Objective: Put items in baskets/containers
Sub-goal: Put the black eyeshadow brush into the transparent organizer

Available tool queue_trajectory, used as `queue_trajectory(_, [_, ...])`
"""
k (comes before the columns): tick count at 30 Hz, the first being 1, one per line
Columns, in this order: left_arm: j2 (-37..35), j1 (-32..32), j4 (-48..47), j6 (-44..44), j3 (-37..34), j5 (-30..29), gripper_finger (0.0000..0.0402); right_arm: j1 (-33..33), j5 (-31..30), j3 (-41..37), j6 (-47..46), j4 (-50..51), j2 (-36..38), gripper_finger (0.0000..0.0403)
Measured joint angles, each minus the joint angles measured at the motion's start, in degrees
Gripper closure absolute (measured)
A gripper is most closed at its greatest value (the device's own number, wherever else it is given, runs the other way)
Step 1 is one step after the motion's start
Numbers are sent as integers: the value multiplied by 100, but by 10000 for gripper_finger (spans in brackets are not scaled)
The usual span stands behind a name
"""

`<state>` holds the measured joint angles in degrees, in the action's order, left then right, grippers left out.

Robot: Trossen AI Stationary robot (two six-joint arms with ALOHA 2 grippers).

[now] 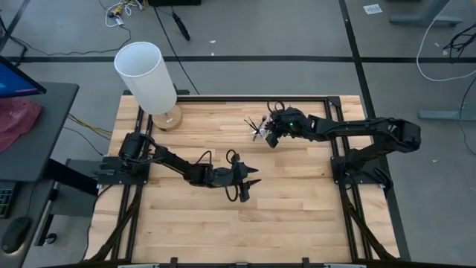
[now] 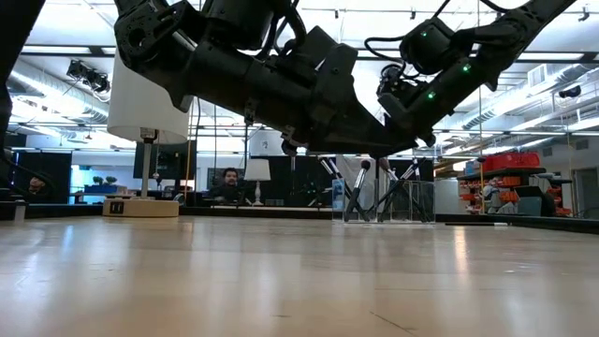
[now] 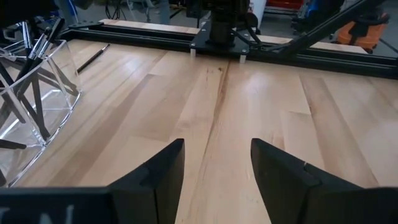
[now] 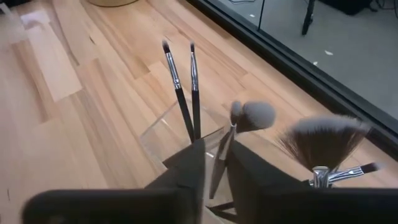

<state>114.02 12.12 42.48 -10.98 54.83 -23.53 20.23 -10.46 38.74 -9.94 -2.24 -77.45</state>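
A clear plastic holder [image 4: 163, 138] stands on the wooden table near its far edge [image 1: 258, 128], with several makeup brushes upright or leaning in it: two thin dark ones [image 4: 181, 93] and a wide fan-shaped one [image 4: 323, 140]. My right gripper [image 4: 216, 155] hangs just over the holder, slanting down. Its fingers are slightly parted around the handle of a fluffy pale-tipped brush [image 4: 252, 115]. My left gripper [image 3: 217, 149] waits open at mid-table [image 1: 249, 184], holding nothing. One loose brush [image 3: 93, 57] lies flat on the table beyond the holder. My right gripper has the fluffy brush's handle [image 4: 219, 167] between its fingers, which come from above and slant down into the holder. The handle stands nearer one finger, with a gap to the other. I cannot tell whether it touches either. The brush stands tilted, bristles up.
A tall white cylinder on a round wooden base [image 1: 146, 74] stands at the far left corner. The black frame rail [image 1: 223, 97] runs along the far edge. Bare wood lies between the two grippers and toward the near edge [image 1: 245, 231].
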Motion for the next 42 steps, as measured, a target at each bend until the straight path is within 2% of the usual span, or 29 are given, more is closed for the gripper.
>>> queue_trajectory(5, [0,0,-1,-5,0,0,214,30,2,0,0,126,42,274])
queue_trajectory(9, [0,0,0,-39,0,2,214,126,-6,1,11,498,408,220])
queue_trajectory(14, [0,0,-1,-37,0,2,214,173,-149,435,16,1960,1202,182])
queue_trajectory(17, [0,0,0,-39,0,2,214,173,-219,970,-7,3107,1547,179])
queue_trajectory(21, [4,0,2,-39,0,2,214,231,-548,1867,-228,4778,1650,192])
queue_trajectory(26, [9,0,6,-44,0,2,214,981,-749,2585,-253,6195,1383,219])
queue_trajectory(33, [9,0,9,-43,0,2,214,2419,-170,2634,-67,6490,320,249])
queue_trajectory(38, [9,1,11,-44,0,2,214,2945,3,2634,-77,6565,-619,247])
queue_trajectory(42, [9,0,11,-44,0,2,214,3237,492,2634,-239,6612,-1180,238])
